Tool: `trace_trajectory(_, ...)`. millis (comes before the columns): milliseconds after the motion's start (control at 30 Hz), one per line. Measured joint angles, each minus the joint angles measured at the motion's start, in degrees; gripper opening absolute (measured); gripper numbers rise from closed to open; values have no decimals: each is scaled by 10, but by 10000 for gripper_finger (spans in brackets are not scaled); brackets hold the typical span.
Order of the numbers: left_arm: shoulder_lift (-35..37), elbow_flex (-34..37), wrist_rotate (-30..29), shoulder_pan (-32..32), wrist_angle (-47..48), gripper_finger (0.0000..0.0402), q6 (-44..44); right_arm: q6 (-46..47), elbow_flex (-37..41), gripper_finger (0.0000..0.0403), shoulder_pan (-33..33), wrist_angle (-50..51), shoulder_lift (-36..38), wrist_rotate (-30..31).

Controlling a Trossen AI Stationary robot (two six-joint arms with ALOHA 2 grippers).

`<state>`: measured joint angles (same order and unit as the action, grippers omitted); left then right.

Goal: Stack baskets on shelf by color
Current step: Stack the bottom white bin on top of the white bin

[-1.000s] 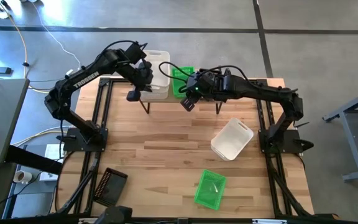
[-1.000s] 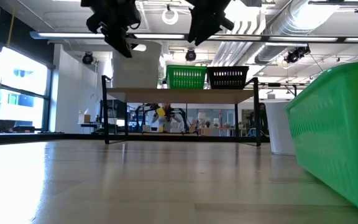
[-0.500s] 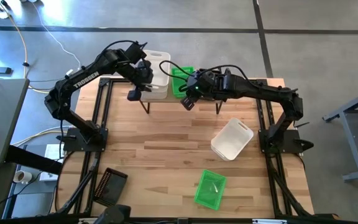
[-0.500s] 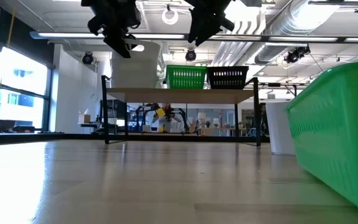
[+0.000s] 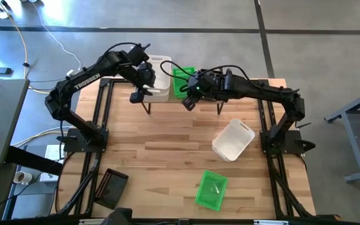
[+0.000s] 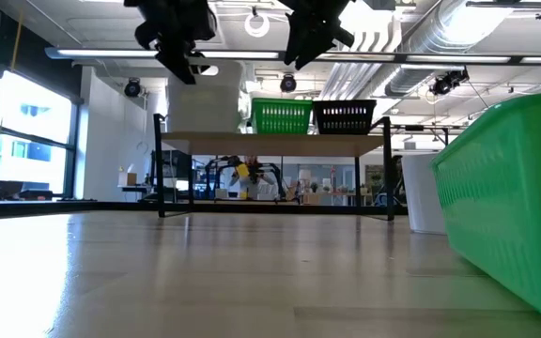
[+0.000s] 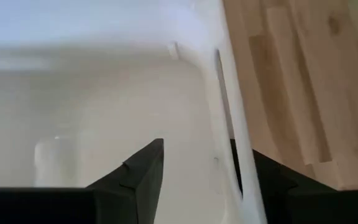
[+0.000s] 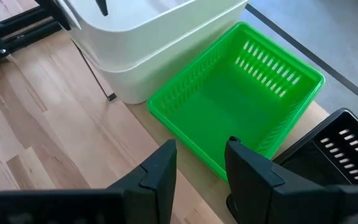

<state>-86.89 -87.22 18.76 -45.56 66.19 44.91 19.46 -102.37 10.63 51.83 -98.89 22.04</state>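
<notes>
While the low wooden shelf with thin black legs [image 5: 167,99] at the top middle of the high view already holds some baskets, the job is not finished. On it sit two smooth white plastic baskets, one inside the other [image 8: 154,37], with one bright green mesh basket [image 8: 238,93] just beside them and one black mesh basket [image 6: 344,115] next to that.

The left gripper [image 5: 144,74] is at the white stack. Its fingers [image 7: 145,171] stand on both sides of the top basket's wall with a gap, so it looks like it has let go. The right gripper [image 8: 201,165] hangs open and empty over the green basket.

Down on the big table, another white basket [image 5: 233,139] lies at the middle right. A second green basket [image 5: 211,189] lies at the bottom middle. A black basket [image 5: 108,186] sits at the bottom left edge. These three probably need stacking next. No other baskets show.
</notes>
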Motion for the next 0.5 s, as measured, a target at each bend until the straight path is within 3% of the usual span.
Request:
trace_trajectory(167, 0, 0, -52, 12, 0, 168, 1, 0, 0, 122, 0, 0, 0, 0)
trace_trajectory(500, 0, -48, -55, 14, 0, 159, -8, 0, 0, 122, 0, 0, 0, -1)
